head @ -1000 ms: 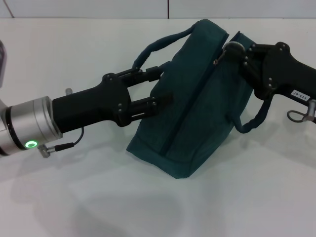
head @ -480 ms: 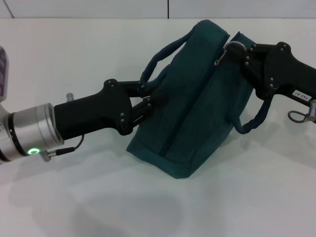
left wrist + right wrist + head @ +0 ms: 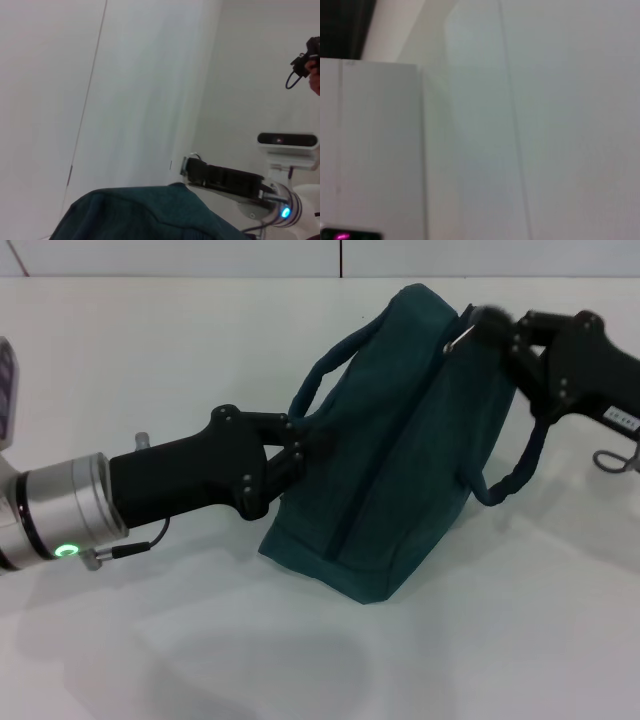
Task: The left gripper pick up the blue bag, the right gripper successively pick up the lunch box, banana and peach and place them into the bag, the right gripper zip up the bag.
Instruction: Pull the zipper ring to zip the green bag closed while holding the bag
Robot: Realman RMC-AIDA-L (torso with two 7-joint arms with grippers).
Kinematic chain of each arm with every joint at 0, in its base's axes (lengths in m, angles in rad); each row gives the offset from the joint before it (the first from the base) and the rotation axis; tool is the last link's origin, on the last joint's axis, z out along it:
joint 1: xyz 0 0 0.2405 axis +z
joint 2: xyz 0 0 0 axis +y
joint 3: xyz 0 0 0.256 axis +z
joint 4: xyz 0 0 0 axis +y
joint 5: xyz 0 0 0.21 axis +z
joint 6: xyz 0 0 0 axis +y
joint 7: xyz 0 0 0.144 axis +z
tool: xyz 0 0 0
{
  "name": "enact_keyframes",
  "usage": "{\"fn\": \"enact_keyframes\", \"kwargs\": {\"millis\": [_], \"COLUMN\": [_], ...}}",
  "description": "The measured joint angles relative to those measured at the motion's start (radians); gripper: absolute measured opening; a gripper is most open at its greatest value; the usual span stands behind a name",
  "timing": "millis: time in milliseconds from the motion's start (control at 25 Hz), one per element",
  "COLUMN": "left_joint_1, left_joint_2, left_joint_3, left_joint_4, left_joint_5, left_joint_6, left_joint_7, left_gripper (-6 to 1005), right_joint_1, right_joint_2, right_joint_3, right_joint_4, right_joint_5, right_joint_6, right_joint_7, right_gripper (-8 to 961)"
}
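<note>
Left gripper clamps the blue bag's side, right gripper pinches the zipper pull, which might slip free.

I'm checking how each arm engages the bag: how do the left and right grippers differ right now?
The left gripper is shut on the side of the dark teal fabric bag; the right gripper is at the bag's top, at the zipper pull. The left arm reaches from the near left, the right from the far right. Both are black.
</note>
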Motion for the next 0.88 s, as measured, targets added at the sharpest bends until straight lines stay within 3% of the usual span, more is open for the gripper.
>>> {"fn": "enact_keyframes", "kwargs": {"millis": [360,640,880], "left_joint_1": [0.016,0.038,0.048], "left_joint_2": [0.004,0.010,0.015], "left_joint_3": [0.001,-0.011,-0.082], "left_joint_4": [0.005,0.010,0.010], "left_joint_5": [0.024,-0.003,-0.044], "left_joint_6": [0.031,0.075,0.078], "left_joint_7": [0.016,0.025,0.026], "left_gripper": [56,56,56], "right_joint_1": [-0.001,-0.002,-0.022], "right_joint_2": [0.001,0.001,0.000], "right_joint_3": [0.122,0.128,0.104], "right_joint_4": [0.047,0.060,0.065], "right_joint_5": [0.010,0.011,0.007], "right_joint_6": [0.062,0.123,0.046], "right_joint_7": [-0.003,-0.004,-0.005], "right_gripper": [15,15,15]}}
